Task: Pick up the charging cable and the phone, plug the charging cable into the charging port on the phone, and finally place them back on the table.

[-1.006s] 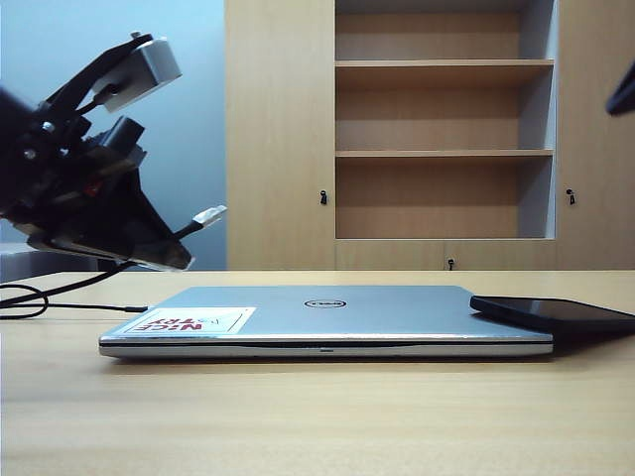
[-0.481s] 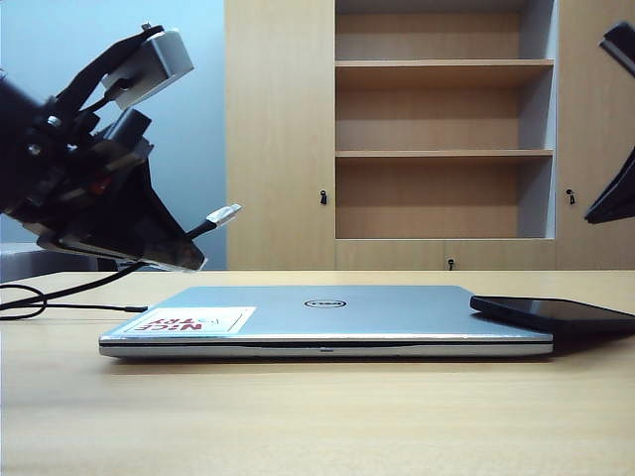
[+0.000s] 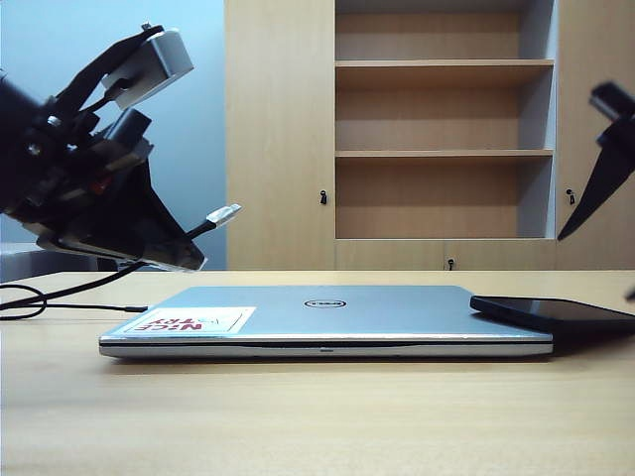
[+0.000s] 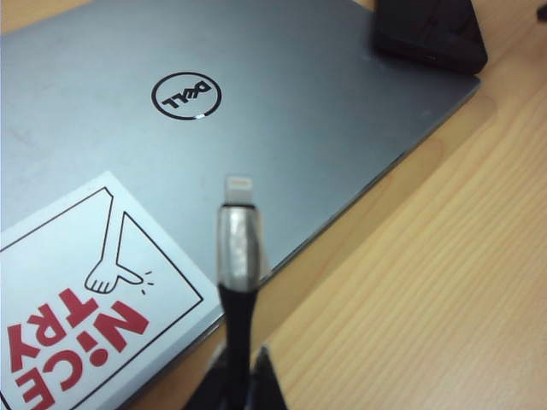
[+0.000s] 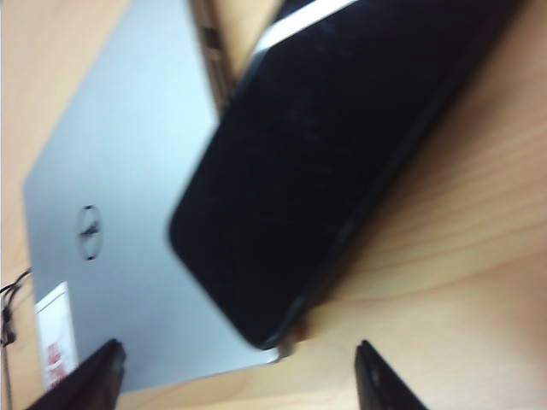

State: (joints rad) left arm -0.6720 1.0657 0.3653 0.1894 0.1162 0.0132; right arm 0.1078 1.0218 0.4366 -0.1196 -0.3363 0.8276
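My left gripper [image 3: 184, 253] hovers above the table [image 3: 317, 416] at the left, shut on the black charging cable [image 4: 237, 316]. The cable's silver plug [image 4: 241, 231] sticks out over the laptop's sticker corner and shows as the plug [image 3: 223, 214] pointing up and right. The black phone [image 3: 556, 312] lies flat, one end on the laptop's right corner. My right gripper [image 5: 238, 350] hangs open above the phone [image 5: 325, 145], its two fingers wide apart and holding nothing; one dark finger [image 3: 592, 183] shows at the right edge. I cannot make out the charging port.
A closed silver laptop [image 3: 327, 317] with a red-and-white sticker [image 3: 189, 320] lies mid-table. The cable's slack loops on the table at the far left [image 3: 30, 297]. A wooden shelf cabinet [image 3: 442, 129] stands behind.
My right arm has come down into view at the right edge, toward the phone. My left gripper with the cable nudged slightly right, then held still.
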